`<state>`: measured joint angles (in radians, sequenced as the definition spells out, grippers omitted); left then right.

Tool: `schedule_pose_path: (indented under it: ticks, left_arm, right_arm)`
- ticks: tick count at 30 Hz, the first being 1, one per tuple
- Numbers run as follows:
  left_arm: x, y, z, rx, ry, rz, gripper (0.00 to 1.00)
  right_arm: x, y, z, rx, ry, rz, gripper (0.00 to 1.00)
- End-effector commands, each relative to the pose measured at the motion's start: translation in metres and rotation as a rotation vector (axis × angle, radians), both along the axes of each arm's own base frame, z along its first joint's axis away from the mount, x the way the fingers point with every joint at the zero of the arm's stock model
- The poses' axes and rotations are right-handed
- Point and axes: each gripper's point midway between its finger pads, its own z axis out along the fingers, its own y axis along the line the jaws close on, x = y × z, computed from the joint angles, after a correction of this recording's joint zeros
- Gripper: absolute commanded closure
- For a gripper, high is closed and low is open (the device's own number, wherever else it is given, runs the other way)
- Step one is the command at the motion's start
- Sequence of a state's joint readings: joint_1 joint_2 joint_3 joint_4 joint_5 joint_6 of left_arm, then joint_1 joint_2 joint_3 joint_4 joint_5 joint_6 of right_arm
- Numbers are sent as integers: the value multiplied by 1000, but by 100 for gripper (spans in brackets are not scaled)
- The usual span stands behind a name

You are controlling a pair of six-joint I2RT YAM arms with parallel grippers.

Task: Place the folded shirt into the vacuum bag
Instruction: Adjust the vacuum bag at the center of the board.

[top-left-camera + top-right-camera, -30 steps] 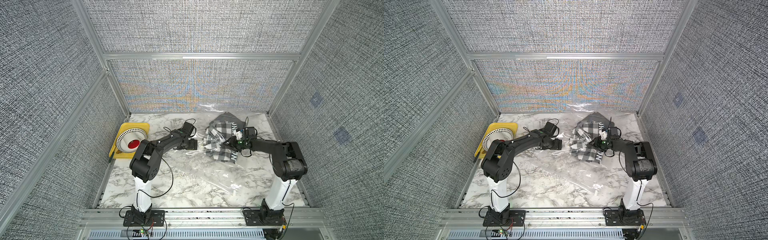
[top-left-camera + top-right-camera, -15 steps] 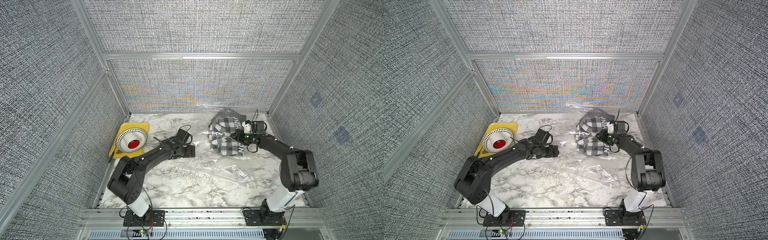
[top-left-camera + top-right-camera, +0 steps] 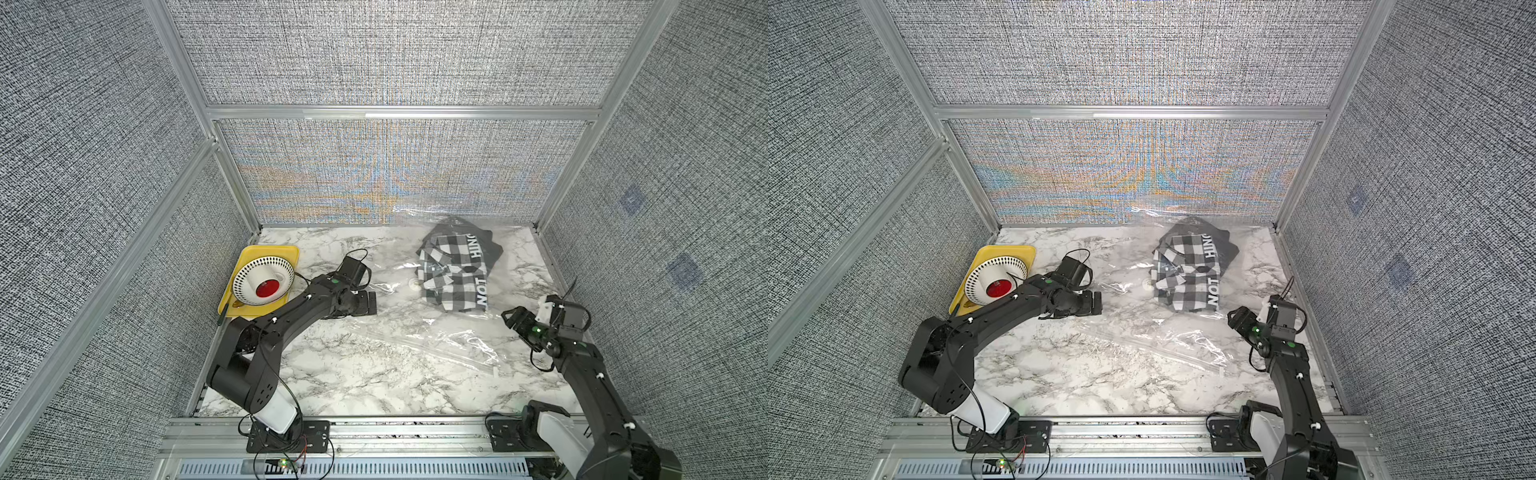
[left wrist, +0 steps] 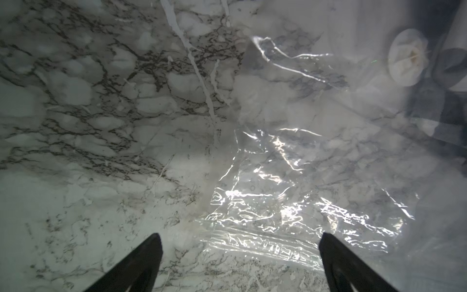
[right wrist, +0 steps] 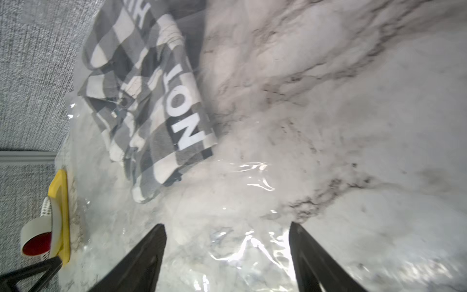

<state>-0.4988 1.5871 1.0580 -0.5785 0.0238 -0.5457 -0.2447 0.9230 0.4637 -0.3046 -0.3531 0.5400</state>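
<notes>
Black-and-white checked folded shirt [image 3: 455, 270] lies inside the vacuum bag [image 3: 419, 336], far right. Its long axis runs near to far and its lettered edge faces right. The left gripper [image 3: 371, 302] is left of it and the right gripper [image 3: 510, 318] near-right, both with fingers spread and empty.

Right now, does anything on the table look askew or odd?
The black-and-white checked shirt sits rumpled and skewed inside the crinkly clear plastic bag, whose far end rides up the back wall. Nothing spilled.

The left arm [image 3: 286, 328] and right arm [image 3: 590, 374] are matte black jointed links, each with a white segment just above the metal rail [image 3: 415, 434]. Thin black cables loop beside the joints, and the left gripper [image 4: 240, 235] and right gripper [image 5: 226, 224] end in black tapered fingers [image 4: 141, 265].
</notes>
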Motion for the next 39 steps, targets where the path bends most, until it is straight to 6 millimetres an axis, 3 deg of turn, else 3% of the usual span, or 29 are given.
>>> schedule_pose_path:
  ticks: [1, 6, 13, 20, 31, 39]
  left_arm:
    - [0, 6, -6, -54, 11, 24, 0]
    - [-3, 7, -13, -136, 34, 38, 0]
    - [-4, 7, -20, -214, 52, 49, 0]
    - [-7, 9, -20, -252, 46, 72, 0]
    - [-13, 10, -7, -280, 25, 86, 0]
    - [-21, 11, 6, -289, -5, 76, 0]
  right_arm:
    - [-14, 4, -17, 43, 74, -15, 19]
    - [-27, -2, -43, 97, 94, -74, 19]
    - [-39, 30, -59, 253, 89, 25, 30]
    - [-51, 46, -59, 322, 60, 76, 51]
    - [-62, 60, -61, 379, 12, 110, 60]
    - [-52, 68, -37, 464, -76, 138, 82]
